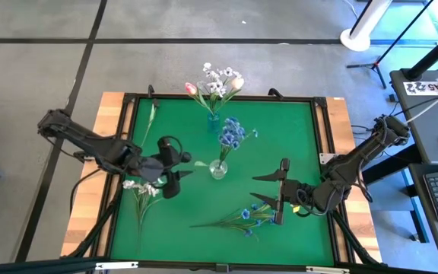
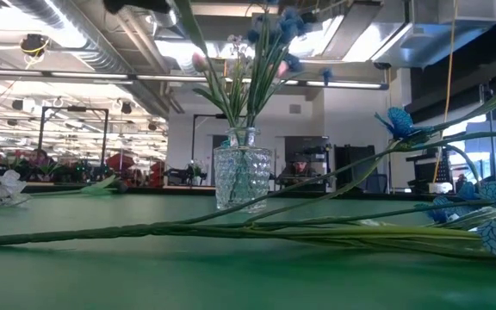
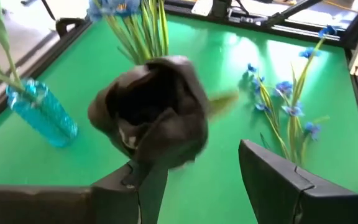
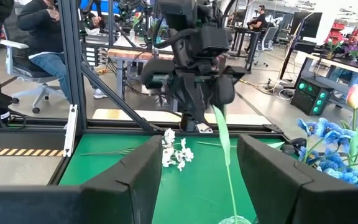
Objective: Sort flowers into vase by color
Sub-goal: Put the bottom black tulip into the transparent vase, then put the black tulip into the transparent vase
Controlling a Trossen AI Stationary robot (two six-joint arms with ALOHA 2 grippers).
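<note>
Two dark jointed arms with black cables looping at the wrists, each ending in a gripper of two broad, flat, angular black fingers (image 4: 272, 174).

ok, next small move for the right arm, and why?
Probably lower the right gripper onto the stems of the loose blue-blossom spray on long green stems, then close. Its jaws stand part open well above that spray, which lies flat, and the clear glass vase already holds blue blossoms.
</note>
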